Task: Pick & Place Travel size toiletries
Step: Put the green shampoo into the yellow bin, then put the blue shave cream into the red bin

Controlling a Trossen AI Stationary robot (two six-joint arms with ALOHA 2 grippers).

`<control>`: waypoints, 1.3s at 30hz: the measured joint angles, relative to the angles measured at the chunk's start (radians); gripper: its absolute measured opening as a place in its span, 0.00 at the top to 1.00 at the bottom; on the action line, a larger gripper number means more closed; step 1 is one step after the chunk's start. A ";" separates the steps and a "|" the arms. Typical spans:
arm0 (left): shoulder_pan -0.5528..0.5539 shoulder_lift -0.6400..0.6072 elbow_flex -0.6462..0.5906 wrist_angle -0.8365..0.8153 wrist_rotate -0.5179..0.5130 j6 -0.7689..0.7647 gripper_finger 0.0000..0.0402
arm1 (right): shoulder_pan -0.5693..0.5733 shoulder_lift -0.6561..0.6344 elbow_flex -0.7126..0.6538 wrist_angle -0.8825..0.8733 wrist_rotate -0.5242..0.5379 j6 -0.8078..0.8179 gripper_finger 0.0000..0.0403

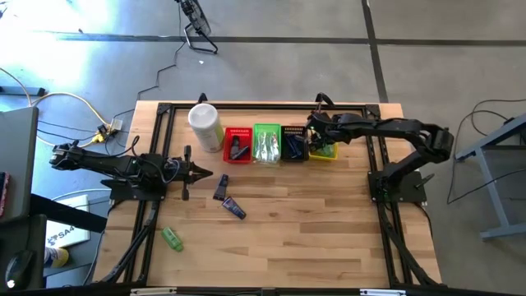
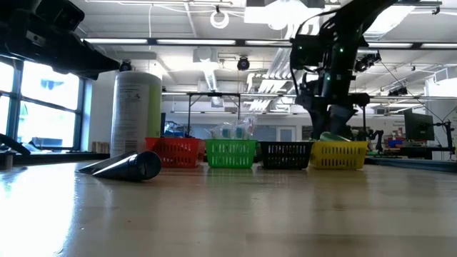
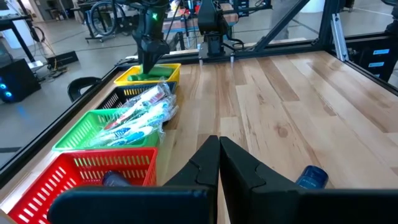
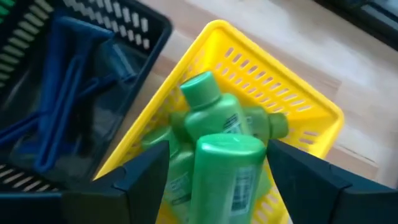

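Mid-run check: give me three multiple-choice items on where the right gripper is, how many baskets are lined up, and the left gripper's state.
1. The right gripper is over which basket?
A. red
B. yellow
C. green

2. How many small baskets stand in the row?
A. two
B. three
C. four

3. The left gripper is
A. shut and empty
B. shut on a tube
C. wide open

Answers:
1 B, the right wrist view shows its fingers either side of a green bottle above the yellow basket.
2 C, the red basket, green basket, black basket and yellow one sit side by side.
3 A, its fingertips meet with nothing between them.
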State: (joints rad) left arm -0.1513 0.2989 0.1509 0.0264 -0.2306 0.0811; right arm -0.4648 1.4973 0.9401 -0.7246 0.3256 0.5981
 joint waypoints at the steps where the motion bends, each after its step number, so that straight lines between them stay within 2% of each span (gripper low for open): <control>1: 0.000 0.000 0.000 0.000 0.000 0.000 0.98 | 0.000 -0.003 0.000 0.000 -0.011 -0.004 0.36; 5: 0.000 0.000 0.000 0.000 0.000 0.000 0.98 | 0.010 -0.017 0.000 -0.006 -0.007 -0.025 0.43; 12: 0.000 0.000 0.000 0.000 0.000 0.000 0.98 | 0.039 -0.078 0.000 -0.012 0.133 -0.053 0.59; 20: 0.000 0.000 0.000 0.001 0.001 0.000 0.98 | 0.101 -0.164 0.000 0.004 0.111 -0.063 0.75; 29: 0.000 0.000 0.000 0.001 0.001 0.000 0.98 | 0.203 -0.191 -0.001 0.087 0.111 -0.229 0.97; 35: 0.000 0.000 0.000 0.001 0.001 0.019 0.98 | 0.247 -0.197 -0.031 0.169 0.110 -0.288 0.99; 39: 0.000 0.000 0.000 0.001 0.001 0.019 0.98 | 0.281 -0.215 -0.151 0.411 0.071 -0.289 0.99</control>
State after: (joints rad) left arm -0.1509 0.2987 0.1509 0.0274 -0.2298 0.0998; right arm -0.1837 1.2827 0.7891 -0.3139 0.3966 0.3088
